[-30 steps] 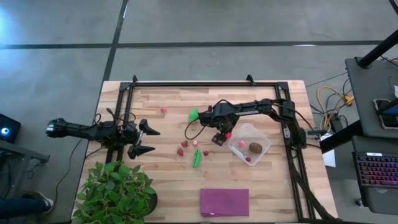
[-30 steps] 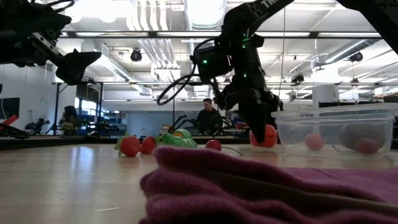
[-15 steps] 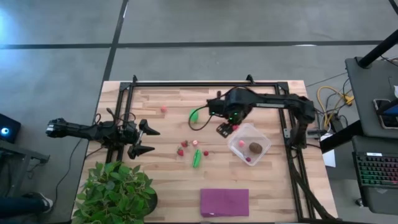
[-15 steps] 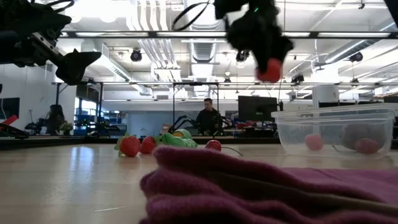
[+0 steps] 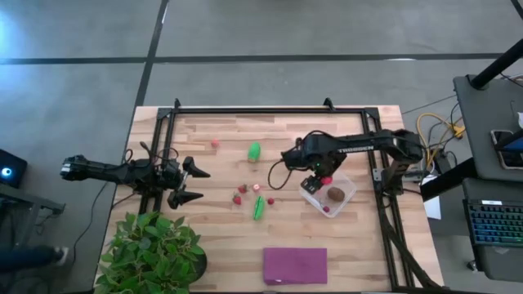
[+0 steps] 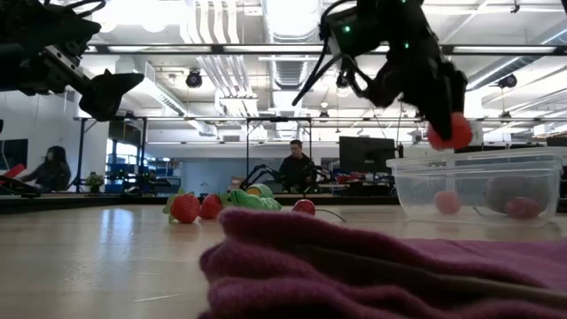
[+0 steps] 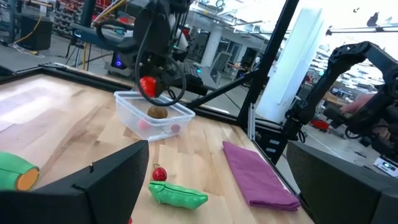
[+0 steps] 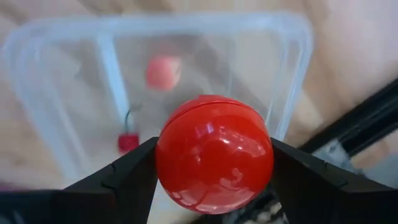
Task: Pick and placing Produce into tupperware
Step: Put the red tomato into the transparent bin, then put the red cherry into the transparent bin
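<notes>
My right gripper [image 5: 320, 180] is shut on the red ball [image 8: 213, 152] and hangs above the left part of the clear tupperware [image 5: 350, 187]. In the low view the ball [image 6: 450, 133] is just above the tupperware's rim [image 6: 478, 163]. A brown oval [image 5: 336, 194] and small pink and red berries [image 5: 326, 209] lie in the tupperware. Two green pieces [image 5: 254, 150] [image 5: 258, 206] and several berries [image 5: 243, 193] lie on the table to its left. My left gripper [image 5: 201, 184] is open and empty at the table's left side. My right gripper pinches the red ball's two opposite sides [image 8: 163, 163] between its two fingers [image 8: 124, 180]. The fingers point down at a slant from above. The ball is lifted clear, over the open tupperware.
A flat purple cloth [image 5: 295, 265] lies near the front edge. A big potted plant [image 5: 155, 249] stands at the front left corner. A black metal frame [image 5: 245, 110] runs around the table's back and sides.
My right gripper has lifted the red ball off the table beside the tupperware's left side, carried it up and toward the table's right edge, and come down a little over the tupperware. It has stayed shut on the ball.
</notes>
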`<move>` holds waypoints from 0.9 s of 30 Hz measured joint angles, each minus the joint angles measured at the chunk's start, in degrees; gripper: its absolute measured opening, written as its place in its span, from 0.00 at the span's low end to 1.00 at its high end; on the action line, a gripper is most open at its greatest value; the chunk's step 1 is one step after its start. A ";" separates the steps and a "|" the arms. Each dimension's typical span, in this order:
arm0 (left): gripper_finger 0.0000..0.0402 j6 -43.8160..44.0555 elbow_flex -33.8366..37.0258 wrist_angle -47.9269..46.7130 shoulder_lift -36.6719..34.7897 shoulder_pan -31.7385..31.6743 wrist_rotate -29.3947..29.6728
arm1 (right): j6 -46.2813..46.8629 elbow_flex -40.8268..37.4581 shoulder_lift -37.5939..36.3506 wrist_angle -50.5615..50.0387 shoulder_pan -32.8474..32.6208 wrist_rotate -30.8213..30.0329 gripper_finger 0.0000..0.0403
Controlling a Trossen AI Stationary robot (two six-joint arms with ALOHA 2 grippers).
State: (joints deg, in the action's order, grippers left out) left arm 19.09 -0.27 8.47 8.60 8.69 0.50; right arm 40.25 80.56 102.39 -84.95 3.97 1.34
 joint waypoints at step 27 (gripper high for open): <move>0.91 0.00 0.00 -0.01 0.09 -0.02 -0.14 | -12.75 15.81 5.31 25.67 14.72 5.53 0.81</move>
State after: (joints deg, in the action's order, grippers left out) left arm 19.09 -0.27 8.46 8.69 8.67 0.36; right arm 27.50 96.36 107.70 -59.28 18.69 6.86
